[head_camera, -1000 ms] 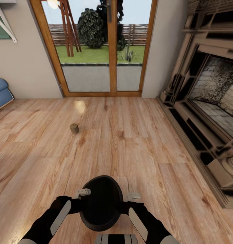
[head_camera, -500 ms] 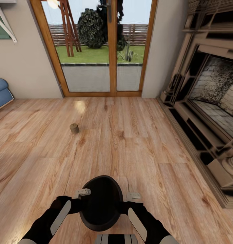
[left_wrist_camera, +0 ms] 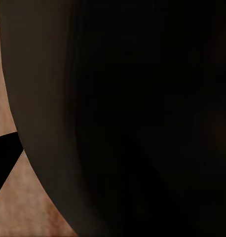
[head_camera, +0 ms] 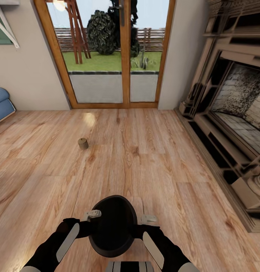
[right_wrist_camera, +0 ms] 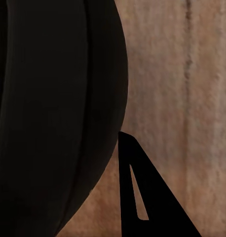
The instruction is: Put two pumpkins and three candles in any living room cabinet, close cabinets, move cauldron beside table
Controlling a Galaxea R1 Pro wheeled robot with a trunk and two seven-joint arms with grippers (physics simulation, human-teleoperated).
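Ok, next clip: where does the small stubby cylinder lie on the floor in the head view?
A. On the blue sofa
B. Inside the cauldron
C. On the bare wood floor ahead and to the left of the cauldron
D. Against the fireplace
C. The candle stands alone on the wooden floor, ahead and left of the black cauldron between the arms, well apart from the fireplace.

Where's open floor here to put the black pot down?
Bare boards run from the cauldron ahead to the glass door, and right toward the fireplace. One candle stands ahead-left; the blue sofa crowds the far left.
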